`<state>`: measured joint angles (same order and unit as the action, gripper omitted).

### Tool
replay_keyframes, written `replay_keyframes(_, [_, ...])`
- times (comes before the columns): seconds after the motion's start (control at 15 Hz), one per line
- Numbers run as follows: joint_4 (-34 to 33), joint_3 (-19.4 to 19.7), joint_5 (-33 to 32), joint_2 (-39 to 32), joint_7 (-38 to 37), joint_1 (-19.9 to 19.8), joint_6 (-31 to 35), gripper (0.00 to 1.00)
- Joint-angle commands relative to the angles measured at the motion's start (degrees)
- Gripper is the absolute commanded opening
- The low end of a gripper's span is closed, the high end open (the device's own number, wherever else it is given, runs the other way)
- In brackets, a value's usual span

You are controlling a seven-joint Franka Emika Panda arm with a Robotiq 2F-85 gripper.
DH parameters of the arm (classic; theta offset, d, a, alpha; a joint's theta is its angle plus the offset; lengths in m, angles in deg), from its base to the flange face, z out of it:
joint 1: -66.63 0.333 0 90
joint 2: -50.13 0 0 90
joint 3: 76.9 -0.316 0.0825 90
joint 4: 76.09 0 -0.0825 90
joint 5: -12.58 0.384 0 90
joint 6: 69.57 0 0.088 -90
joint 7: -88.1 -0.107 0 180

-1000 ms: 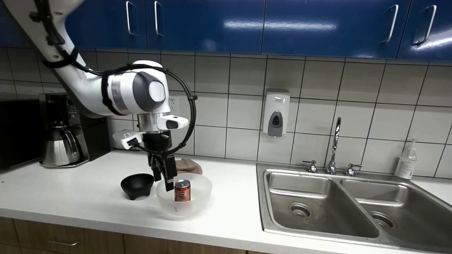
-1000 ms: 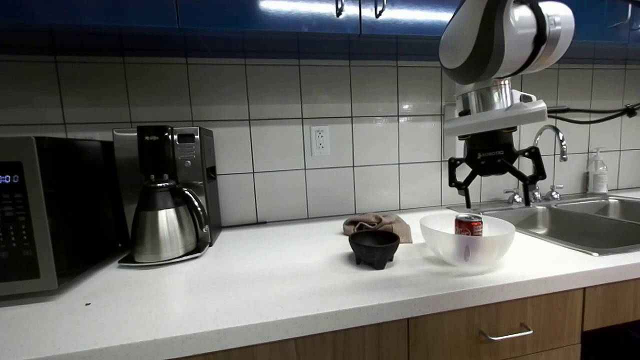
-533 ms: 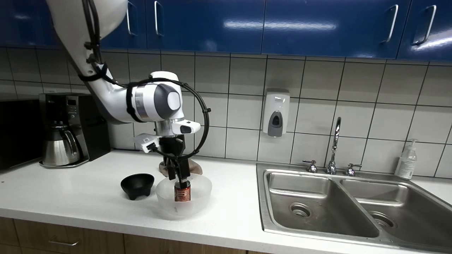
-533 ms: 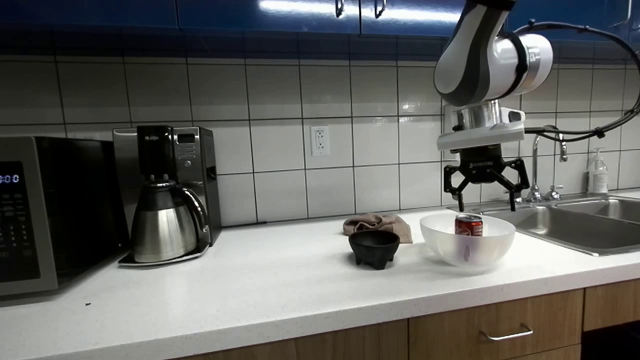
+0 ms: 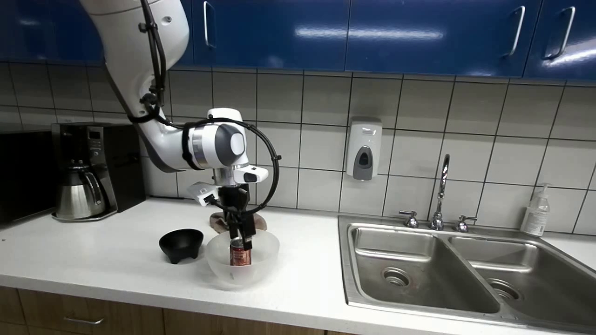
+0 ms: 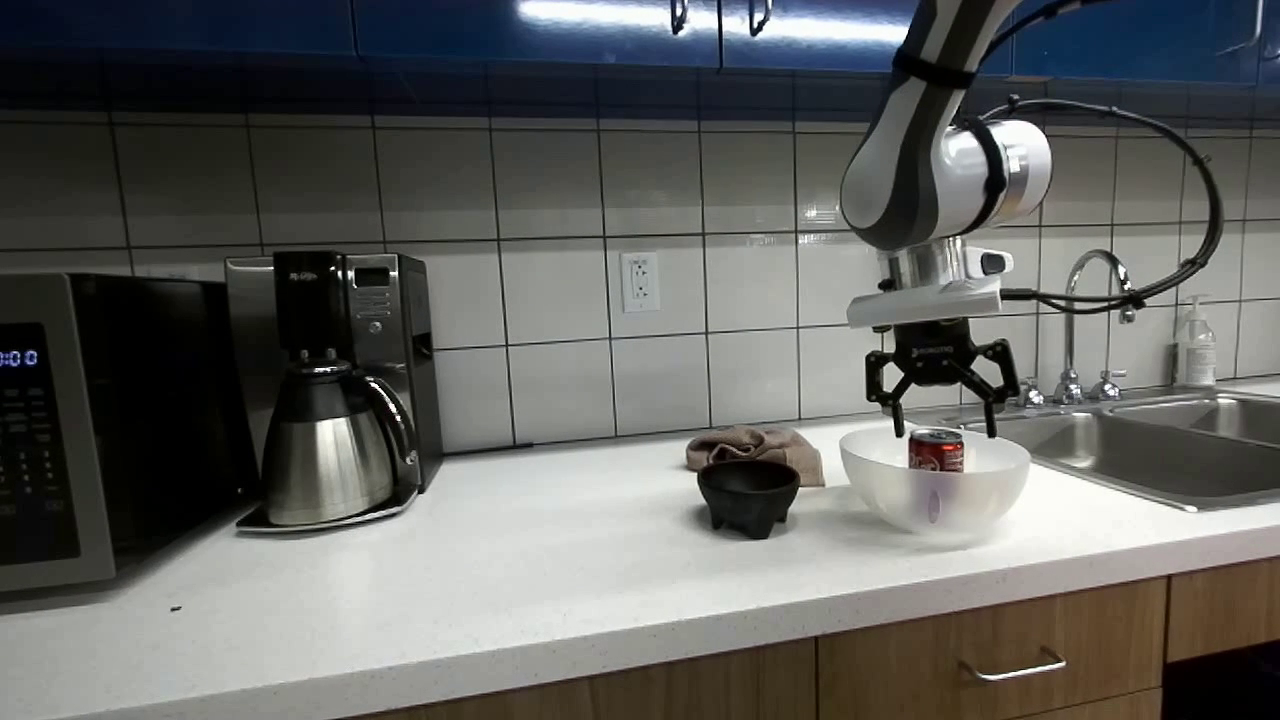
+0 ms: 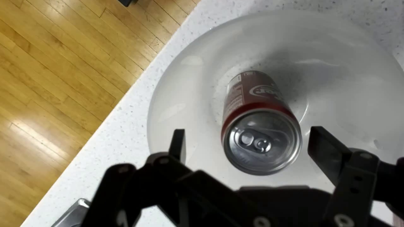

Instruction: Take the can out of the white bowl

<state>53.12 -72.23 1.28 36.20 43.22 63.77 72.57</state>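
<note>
The red can (image 6: 937, 456) with a silvery top stands upright in the wide translucent white bowl (image 6: 930, 512). Both also show in another exterior view, the can (image 5: 240, 258) partly behind a finger and the bowl (image 5: 266, 260) around it. My gripper (image 6: 945, 432) is open and points down, its fingertips about level with the can's top, one to each side. In the wrist view the can (image 7: 260, 132) lies between the spread fingers of the gripper (image 7: 247, 143), with a gap on both sides. The white bowl (image 7: 176, 104) fills much of that view. The gripper holds nothing.
The small black bowl (image 6: 748, 492) stands beside the white bowl, with a brown cloth (image 6: 800, 450) behind them. A steel sink (image 5: 348, 260) lies on the other side. A coffee maker (image 6: 330, 440) and a microwave (image 6: 90, 430) stand farther along the white counter (image 6: 500, 590).
My gripper has come down and across toward the bowl, from above it to around the top of the can. The fingers are still wide apart. The can and bowl have not visibly moved.
</note>
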Motion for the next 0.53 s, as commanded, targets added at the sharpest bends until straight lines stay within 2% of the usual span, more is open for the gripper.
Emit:
replay_keyframes(0.0, [-3.39,1.42,1.38,-2.77,-0.8,2.14,-0.07,1.0])
replay_keyframes(0.47, [-3.5,2.55,3.07,-4.36,-0.89,3.61,0.11,1.0])
